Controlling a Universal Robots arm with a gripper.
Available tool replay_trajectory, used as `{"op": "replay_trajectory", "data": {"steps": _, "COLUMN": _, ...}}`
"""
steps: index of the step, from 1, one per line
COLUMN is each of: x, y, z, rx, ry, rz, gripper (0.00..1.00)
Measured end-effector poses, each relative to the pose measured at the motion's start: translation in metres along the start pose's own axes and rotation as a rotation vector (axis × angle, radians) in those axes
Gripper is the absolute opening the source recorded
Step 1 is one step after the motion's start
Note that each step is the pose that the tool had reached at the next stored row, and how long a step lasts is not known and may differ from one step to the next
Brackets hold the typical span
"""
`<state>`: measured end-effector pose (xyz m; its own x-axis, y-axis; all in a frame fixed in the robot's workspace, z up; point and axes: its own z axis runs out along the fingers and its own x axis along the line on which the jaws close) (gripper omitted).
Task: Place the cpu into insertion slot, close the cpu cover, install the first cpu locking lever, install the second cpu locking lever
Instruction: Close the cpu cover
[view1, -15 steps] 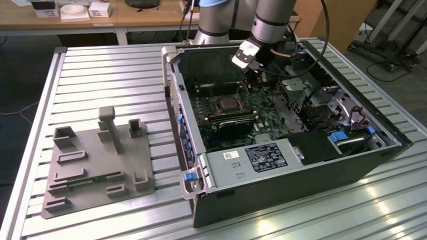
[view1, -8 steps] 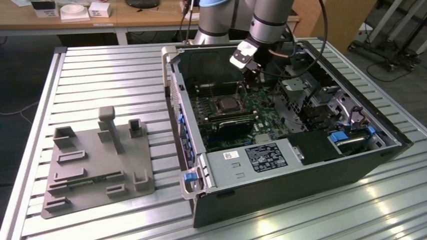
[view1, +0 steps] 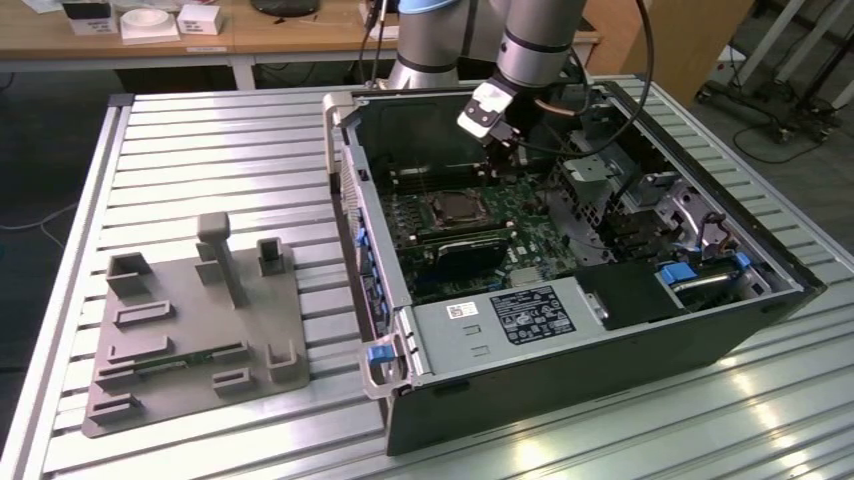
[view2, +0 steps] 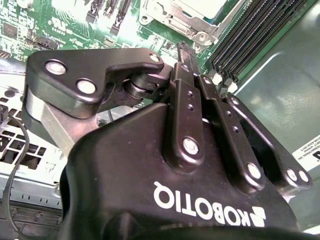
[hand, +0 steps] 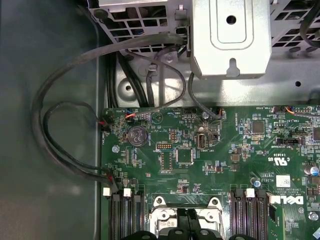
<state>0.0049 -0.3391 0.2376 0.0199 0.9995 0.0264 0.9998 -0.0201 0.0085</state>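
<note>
The slatted metal bench (view1: 200, 130) carries the computer case (view1: 561, 375) lying open on its side, so I can reach the board from above. My gripper (view1: 502, 150) hangs closed on nothing I can see, near the insertion slot (view1: 454, 208), where the cpu (view2: 200, 5) looks seated.

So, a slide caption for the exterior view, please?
Gripper above the motherboard in the open case, near the insertion slot.
</note>
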Motion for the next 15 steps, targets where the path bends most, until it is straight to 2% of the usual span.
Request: {"op": "replay_trajectory", "data": {"steps": 15, "x": 0.0, "y": -0.0001, "z": 0.0011, "rx": 0.0, "ry": 0.0001, "rz": 0.0, "gripper": 0.11}}
